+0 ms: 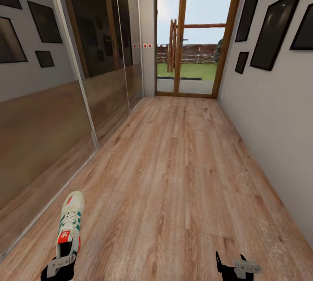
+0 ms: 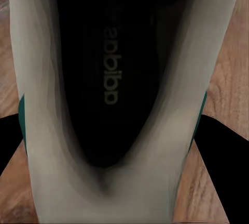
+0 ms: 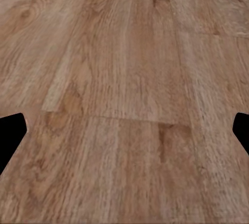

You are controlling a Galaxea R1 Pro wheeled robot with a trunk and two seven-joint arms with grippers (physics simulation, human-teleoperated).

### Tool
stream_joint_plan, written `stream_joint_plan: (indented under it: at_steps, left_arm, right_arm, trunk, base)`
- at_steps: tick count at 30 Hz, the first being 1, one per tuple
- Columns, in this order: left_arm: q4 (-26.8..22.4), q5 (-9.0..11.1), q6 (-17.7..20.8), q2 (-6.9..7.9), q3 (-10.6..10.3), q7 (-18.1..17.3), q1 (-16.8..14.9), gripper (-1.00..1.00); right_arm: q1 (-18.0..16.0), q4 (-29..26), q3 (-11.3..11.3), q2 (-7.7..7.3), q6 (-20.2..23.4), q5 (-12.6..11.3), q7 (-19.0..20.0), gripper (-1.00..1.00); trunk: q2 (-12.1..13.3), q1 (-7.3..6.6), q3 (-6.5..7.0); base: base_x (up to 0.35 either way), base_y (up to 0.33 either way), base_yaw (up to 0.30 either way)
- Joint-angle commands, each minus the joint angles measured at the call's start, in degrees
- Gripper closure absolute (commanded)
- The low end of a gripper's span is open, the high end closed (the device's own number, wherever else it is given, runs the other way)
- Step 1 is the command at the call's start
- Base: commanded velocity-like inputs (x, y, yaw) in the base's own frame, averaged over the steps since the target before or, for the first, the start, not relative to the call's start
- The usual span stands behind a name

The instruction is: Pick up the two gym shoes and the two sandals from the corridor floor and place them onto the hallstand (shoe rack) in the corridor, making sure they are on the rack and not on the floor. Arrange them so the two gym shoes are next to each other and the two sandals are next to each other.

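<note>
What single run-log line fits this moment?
left claw: holding sneaker | right claw: open, empty, over floor | rack: unseen

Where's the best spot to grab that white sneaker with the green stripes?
Probably the heel end, coming from behind. The white lace-up sneaker with green stripes points its toe away, and its open collar gives a thin wall to pinch. The left gripper already sits at that heel; the left wrist view shows the dark fingers flanking the shoe's opening.
</note>
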Motion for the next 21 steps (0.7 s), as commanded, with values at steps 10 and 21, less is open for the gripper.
stream_joint_plan:
  at_steps: [10,21]
  left_arm:
    - [2.3,1.8,-1.2,-0.10,0.0,-0.6,-0.1,1.00]
    - [2.6,1.8,-1.3,-0.09,0.0,-0.6,-0.1,1.00]
  right_arm:
    - [0.0,0.0,0.0,0.05,-0.1,-0.2,0.1,-1.00]
    - [0.0,0.0,0.0,0.05,-0.1,-0.2,0.1,-1.00]
  trunk:
    - [0.0,-0.01,-0.05]
    - [0.0,-0.01,-0.05]
  base:
    - [0.000,0.000,0.279]
    - [0.000,0.000,0.278]
